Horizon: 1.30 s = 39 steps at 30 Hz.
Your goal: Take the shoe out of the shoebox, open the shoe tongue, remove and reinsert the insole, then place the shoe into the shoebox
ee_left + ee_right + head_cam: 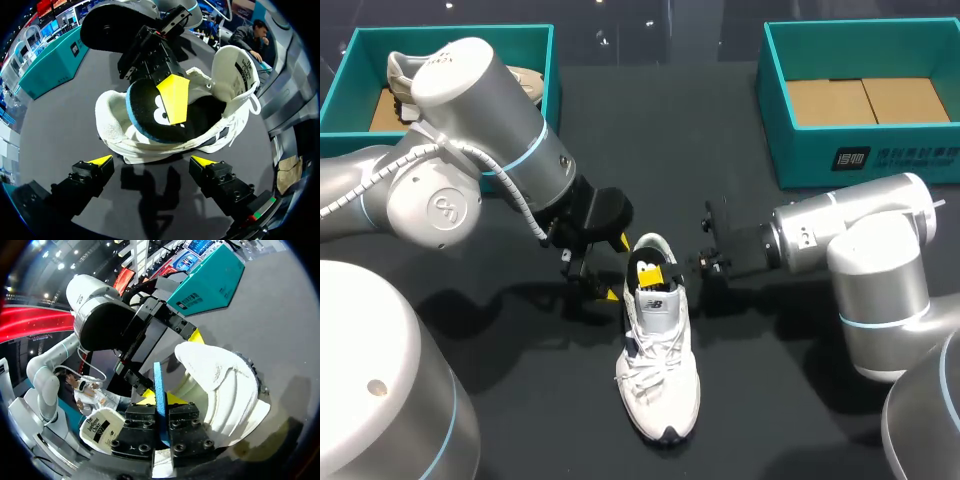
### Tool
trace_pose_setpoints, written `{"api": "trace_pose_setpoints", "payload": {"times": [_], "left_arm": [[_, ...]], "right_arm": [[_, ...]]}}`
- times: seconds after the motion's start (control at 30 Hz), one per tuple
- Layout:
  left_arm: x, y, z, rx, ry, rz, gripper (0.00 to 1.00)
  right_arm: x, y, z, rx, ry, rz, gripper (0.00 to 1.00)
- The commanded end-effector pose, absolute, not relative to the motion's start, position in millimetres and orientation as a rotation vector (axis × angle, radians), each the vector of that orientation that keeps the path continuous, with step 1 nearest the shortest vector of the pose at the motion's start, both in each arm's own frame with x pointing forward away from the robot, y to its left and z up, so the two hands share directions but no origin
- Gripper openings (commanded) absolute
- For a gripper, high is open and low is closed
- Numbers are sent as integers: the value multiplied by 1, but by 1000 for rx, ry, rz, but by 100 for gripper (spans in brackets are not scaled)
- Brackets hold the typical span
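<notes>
Closest to the lens: the left gripper (151,162), released, fingers (97,164) spread wide with nothing between them. Hangs low over the dark table (770,400), just beside the heel end of a white shoe (658,365) and apart from it. Straight ahead of those fingers, the shoe's opening, with the tongue (239,62) folded back toward the toe and the laces (655,375) loose.

Across that opening, the right gripper (161,401), clenched on the insole (150,112). Both yellow tips pressed against it from two sides, blue edge upright between them. Black on top, blue at the rim, standing partly out of the shoe at the heel end, front part hidden inside. Seen from above, comes in from the shoe's right side, tips reaching sideways into the opening; left gripper opposite, at the shoe's left rear, near the right one but not touching it.

Shoe flat on its sole on the table, between the two arms, heel end nearest the grippers, toe pointing away from both.

Well beyond the left gripper, at the table's far edge, first shoebox (380,40), teal, with another pale shoe (398,68) lying inside. Well beyond the right gripper, second shoebox (820,165), also teal, brown cardboard showing on its floor. Both boxes well apart from the shoe on the table and from either gripper's fingers.
</notes>
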<state>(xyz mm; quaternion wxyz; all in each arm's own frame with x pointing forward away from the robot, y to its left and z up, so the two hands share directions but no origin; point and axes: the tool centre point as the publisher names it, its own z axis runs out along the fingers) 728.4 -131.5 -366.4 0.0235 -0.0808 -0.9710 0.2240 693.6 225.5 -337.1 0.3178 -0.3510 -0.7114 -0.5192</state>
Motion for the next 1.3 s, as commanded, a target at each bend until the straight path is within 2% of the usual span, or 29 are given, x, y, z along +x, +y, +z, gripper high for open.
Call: {"api": "trace_pose_setpoints", "payload": {"times": [0.03,0.13,0.17,0.2,0.27,0.3,0.53,0.87,0.93,0.97,1.0,1.03,1.3], "left_arm": [[729,-132,-368,-252,-3006,693,100],[729,-132,-368,-252,-3006,693,100],[729,-132,-368,-252,-3006,693,100],[729,-132,-368,-252,-3006,693,100],[729,-132,-368,-252,-3006,693,100],[729,-132,-368,-252,-3006,693,100],[729,-132,-368,-252,-3006,693,100],[729,-132,-368,-252,-3006,693,100],[729,-132,-368,-252,-3006,693,100],[729,-132,-368,-252,-3006,693,100],[729,-132,-368,-252,-3006,693,100],[729,-132,-368,-252,-3006,693,100],[729,-132,-368,-252,-3006,693,100]], "right_arm": [[683,229,-345,-944,-1865,-1335,0],[681,229,-344,-956,-1870,-1350,0],[681,229,-341,-958,-1878,-1363,20],[681,228,-338,-955,-1887,-1376,34],[683,229,-332,-951,-1909,-1400,49],[685,229,-329,-945,-1921,-1407,49],[694,227,-316,-923,-1972,-1446,40],[713,223,-317,-921,-1974,-1473,36],[716,224,-318,-924,-1973,-1469,31],[717,224,-319,-928,-1971,-1463,26],[719,225,-321,-934,-1967,-1454,15],[720,225,-323,-950,-1964,-1438,0],[708,231,-344,-1011,-1923,-1334,0]]}}
